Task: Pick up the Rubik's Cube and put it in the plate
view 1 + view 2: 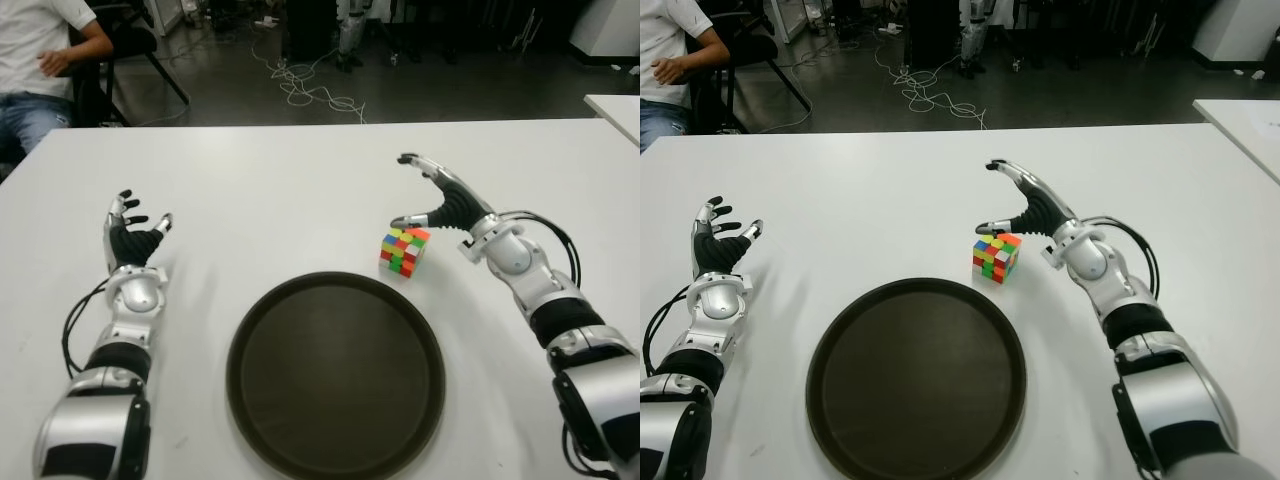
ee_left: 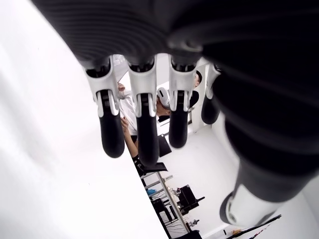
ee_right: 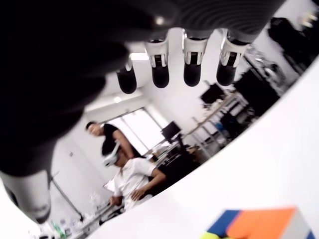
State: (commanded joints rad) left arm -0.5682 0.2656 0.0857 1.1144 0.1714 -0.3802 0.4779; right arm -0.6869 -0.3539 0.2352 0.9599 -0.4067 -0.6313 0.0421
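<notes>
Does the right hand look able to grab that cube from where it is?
Probably yes. The right hand is open right beside the cube, thumb over its top, and nothing stands between them on the table.

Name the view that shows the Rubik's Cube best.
Left eye view: the whole Rubik's Cube shows beside the right hand. The right eye view matches. The right wrist view catches only its top edge; the left wrist view misses it.

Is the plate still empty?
Empty: the plate holds nothing; the Rubik's Cube sits on the table beside its rim, right hand open.
</notes>
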